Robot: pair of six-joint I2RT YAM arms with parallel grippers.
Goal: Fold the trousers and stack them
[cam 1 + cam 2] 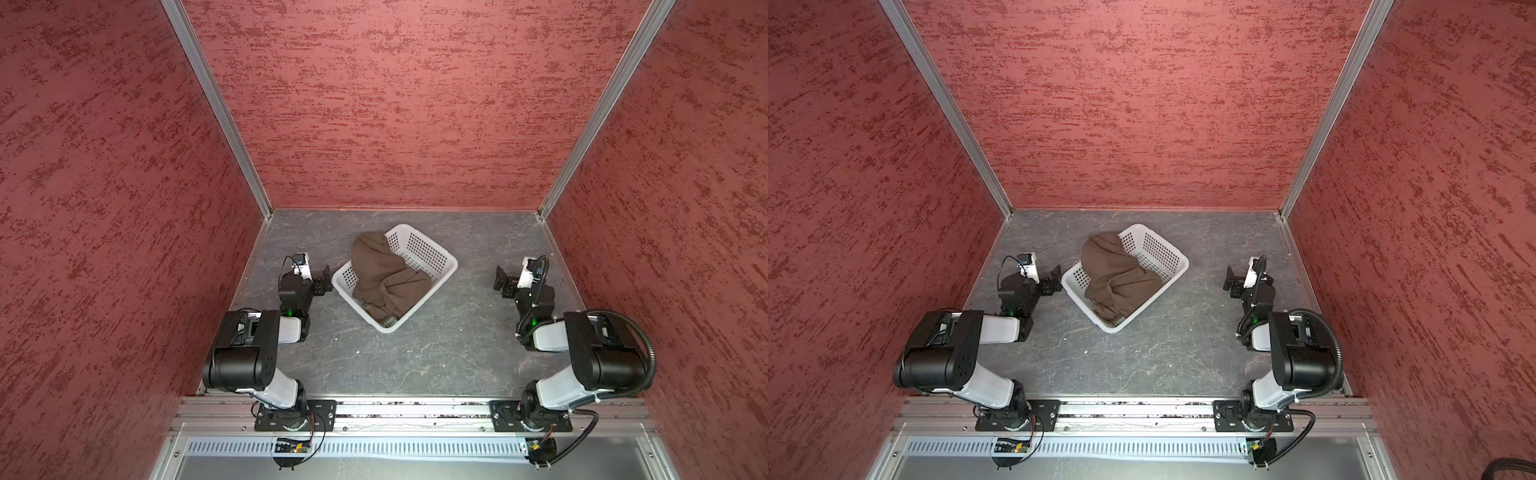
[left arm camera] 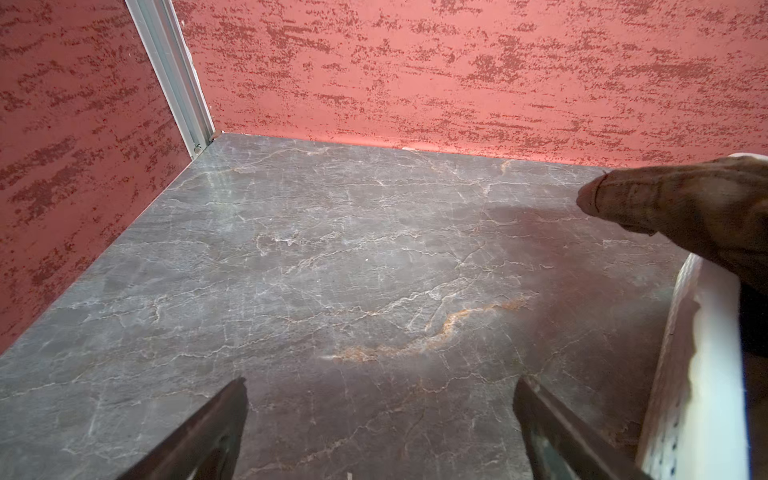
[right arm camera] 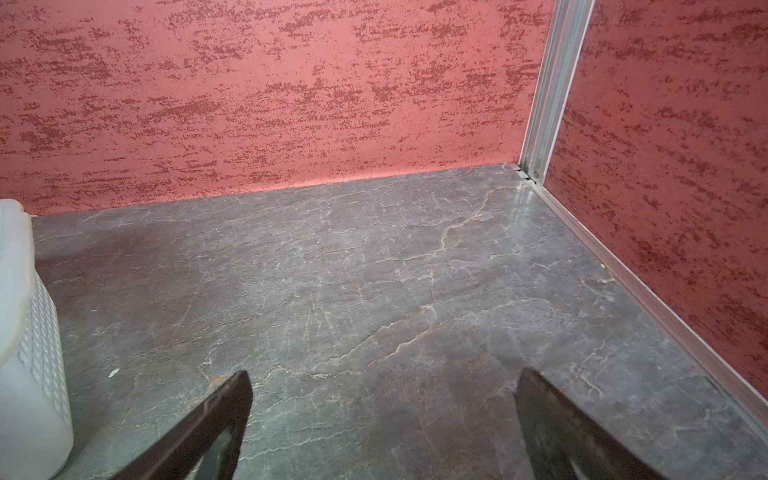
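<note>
Brown and crumpled, the trousers [image 1: 386,274] lie in the white perforated basket [image 1: 432,249] at the middle of the surface [image 1: 415,361] in both top views, one end draped over its far-left rim, while the left claw [image 1: 324,280] sits just beside the basket's left side and the right claw [image 1: 501,279] well apart on the right, both wide and empty. Left wrist view: jaws wide above bare surface, basket wall [image 2: 706,374] and overhanging trousers [image 2: 685,203] close by. Right wrist view: jaws wide too, a basket corner [image 3: 25,311] to the left.
</note>
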